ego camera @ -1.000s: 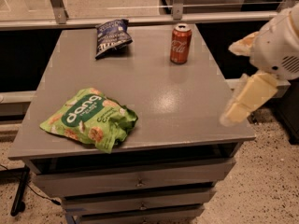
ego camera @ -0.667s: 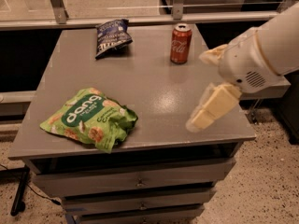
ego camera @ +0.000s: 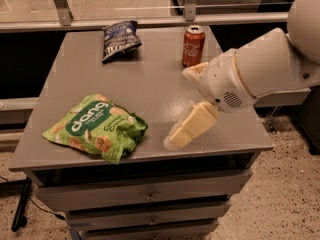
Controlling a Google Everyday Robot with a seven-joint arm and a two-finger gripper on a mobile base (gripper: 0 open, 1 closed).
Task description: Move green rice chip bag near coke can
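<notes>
Right, single camera view, so one pass:

- The gripper (ego camera: pixel 176 108) sits centre-right of the frame, over the right half of the table (ego camera: pixel 75 69). The arm comes in from the right edge.
- Jaws are apart and hold nothing. One finger (ego camera: pixel 192 126) points down-left toward the table's front edge; the other sits higher, just below the can.
- The green chip bag (ego camera: pixel 95 129) lies flat at lower left of the frame, near the table's front-left corner.
- Key relation: the bag is left of the jaws and slightly lower in frame. Its right edge is near the lower fingertip, not touching it.
- Bag long axis runs roughly left-right with the right end dipping toward the front edge. My read is that a grasp across the short side suits it best.
- The coke can (ego camera: pixel 193 45) stands upright at upper centre-right, well apart from the bag, and the gripper lies between the two.
- I can't tell whether the upper finger is clear of the can in depth.
- A dark blue snack bag (ego camera: pixel 120 39) lies at upper left-centre, clear of the direct bag-to-can path.
- Judgement: the task is not done. The reach goes left first, then the carry goes up-right.
</notes>
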